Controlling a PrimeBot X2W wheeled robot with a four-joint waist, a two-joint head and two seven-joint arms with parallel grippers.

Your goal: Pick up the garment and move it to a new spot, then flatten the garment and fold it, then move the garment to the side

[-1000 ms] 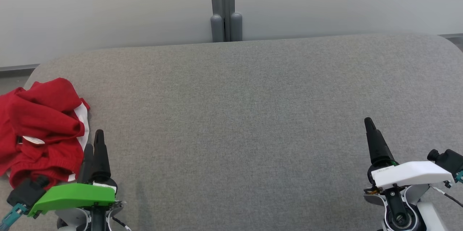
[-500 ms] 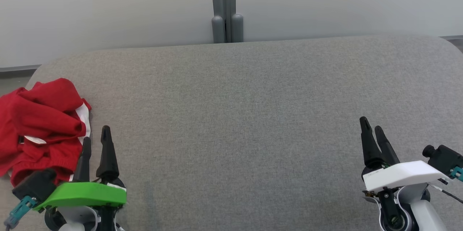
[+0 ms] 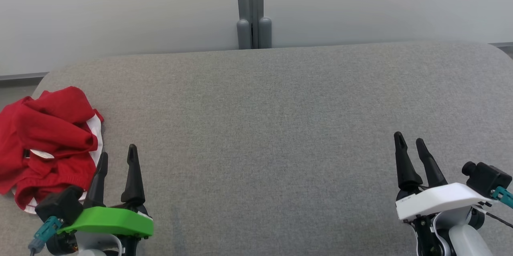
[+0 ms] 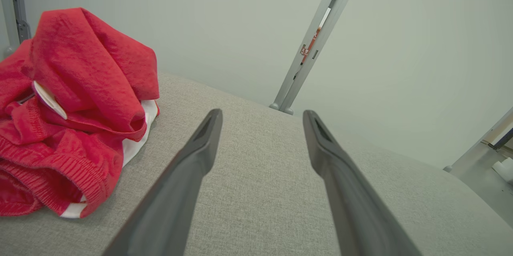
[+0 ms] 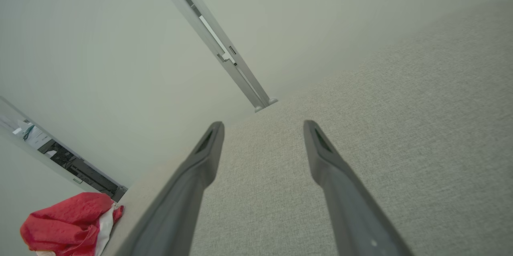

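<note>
- red garment (image 3: 48, 144) crumpled at tabletop (image 3: 280, 128) left edge
- left fingers (image 3: 133, 172) spread apart, empty, just beside garment
- right fingers (image 3: 402, 162) spread apart, empty, well apart from it

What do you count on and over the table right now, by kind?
Red garment: 1
End effectors: 2, the left end effector and the right end effector, both open and empty
Grey padded table: 1
Total: 4
</note>
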